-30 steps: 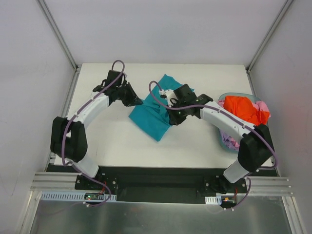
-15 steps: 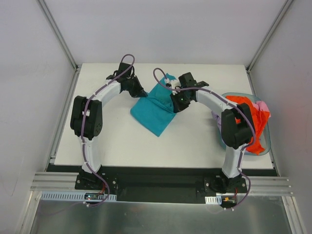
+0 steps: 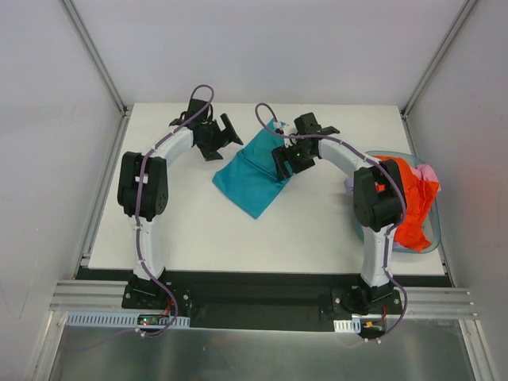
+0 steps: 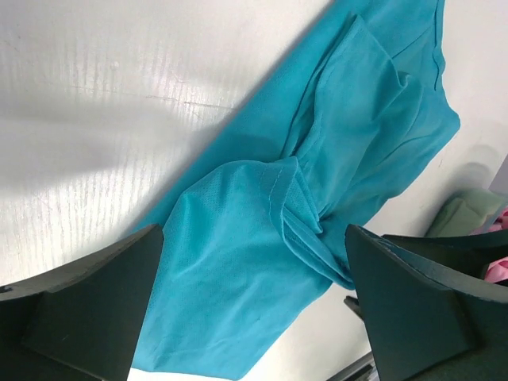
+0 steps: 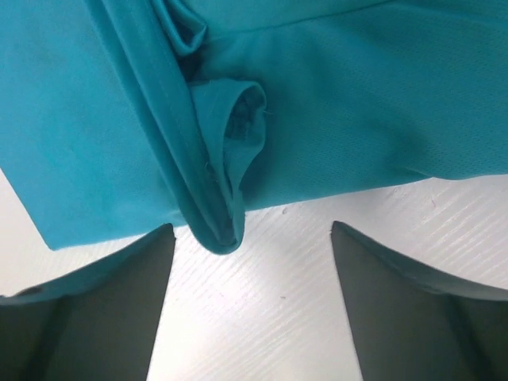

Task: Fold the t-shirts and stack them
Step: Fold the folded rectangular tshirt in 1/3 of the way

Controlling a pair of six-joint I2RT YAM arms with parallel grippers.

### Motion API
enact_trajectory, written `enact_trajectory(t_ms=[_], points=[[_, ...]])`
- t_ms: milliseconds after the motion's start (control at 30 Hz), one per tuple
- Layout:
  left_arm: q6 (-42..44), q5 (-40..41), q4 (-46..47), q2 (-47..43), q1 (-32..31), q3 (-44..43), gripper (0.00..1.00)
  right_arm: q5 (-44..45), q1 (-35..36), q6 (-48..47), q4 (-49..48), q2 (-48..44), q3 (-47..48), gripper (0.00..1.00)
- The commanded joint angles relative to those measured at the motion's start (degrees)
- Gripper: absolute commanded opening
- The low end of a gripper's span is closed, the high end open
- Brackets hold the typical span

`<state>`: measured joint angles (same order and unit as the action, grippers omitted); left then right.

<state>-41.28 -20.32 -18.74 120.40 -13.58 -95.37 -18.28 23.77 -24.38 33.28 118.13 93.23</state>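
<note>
White table [image 3: 175,222] has the teal t-shirt [image 3: 252,178] bunched right under your left gripper [image 3: 225,133] and right gripper [image 3: 286,161], both spread wide holding nothing, probably lined up to pinch opposite edges.

teal t-shirt [image 4: 333,159] cropped in wrist views, basket [image 3: 429,242] partly behind right arm [image 3: 373,198]

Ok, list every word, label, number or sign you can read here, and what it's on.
None can be read.
The teal t-shirt is plain in all views, with no print or tag showing.
The basket and the clothes in it show no lettering.
The small boards at the arm bases are too small to read.
</note>
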Motion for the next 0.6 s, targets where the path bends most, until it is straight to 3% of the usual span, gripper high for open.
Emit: enact_trajectory(t_ms=[0,267,367,567], points=[[1.3,-0.6,-0.2,-8.2,0.0,2.0,0.99,-2.2,0.7,3.2,2.2,-7.0,-0.5,0.95],[-1.2,-5.2,1.2,-14.1,-0.2,13.2,0.99,-12.6,6.9,7.9,-5.3,-13.4,-7.3,0.97],[-1.7,-7.5,2.5,-13.4,-0.2,14.8,0.99,-16.5,9.3,8.1,-6.8,-10.9,-5.3,0.97],[-1.8,-7.5,2.9,-8.4,0.2,13.0,0.99,-16.3,10.0,7.9,-7.0,-2.4,1.9,0.97]])
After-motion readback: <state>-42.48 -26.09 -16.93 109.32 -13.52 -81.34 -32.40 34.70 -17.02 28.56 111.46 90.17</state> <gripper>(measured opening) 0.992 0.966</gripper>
